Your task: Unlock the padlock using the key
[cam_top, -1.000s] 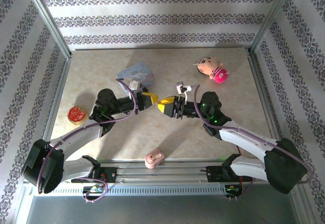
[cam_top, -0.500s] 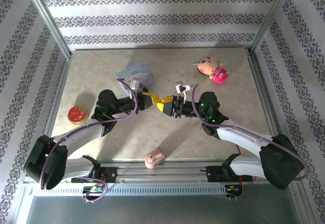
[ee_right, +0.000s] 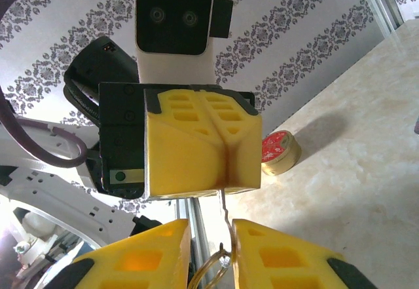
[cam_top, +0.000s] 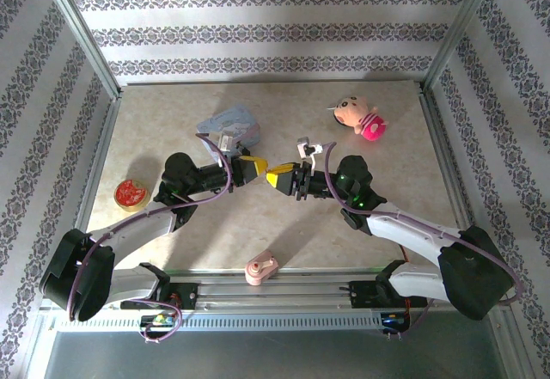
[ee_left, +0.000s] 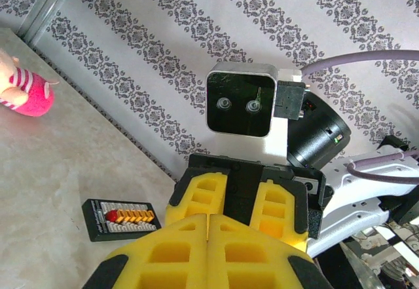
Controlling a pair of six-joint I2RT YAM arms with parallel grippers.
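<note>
The padlock is too small for us to pick out with certainty. We judge that it sits where the two end effectors meet, held above the middle of the bench, with its black body hidden by the yellow pads.

Going left to right in the top view, a red-lidded tin stands near the left edge, well apart from the work. Next comes the left end effector, on the near side of the blue tin, with its pads pressed flat together. In the right wrist view a thin silvery stem drops from their seam to a brass ring. We cannot tell whether that stem is key or shackle. The right end effector faces the left one tip to tip. Its pads stand a narrow gap apart with the ring and stem between them, and we cannot tell whether they pinch anything. At the far right, towards the back, lies the pink toy.

We expect the lock to be light, rigid and smooth-sided, so it could twist or slip in soft foam. The best hold, we think, is across the flat faces of the body, leaving the keyhole and shackle free. The key wants gripping by its head, blade out and in line. The loose ring may swing and snag.
</note>
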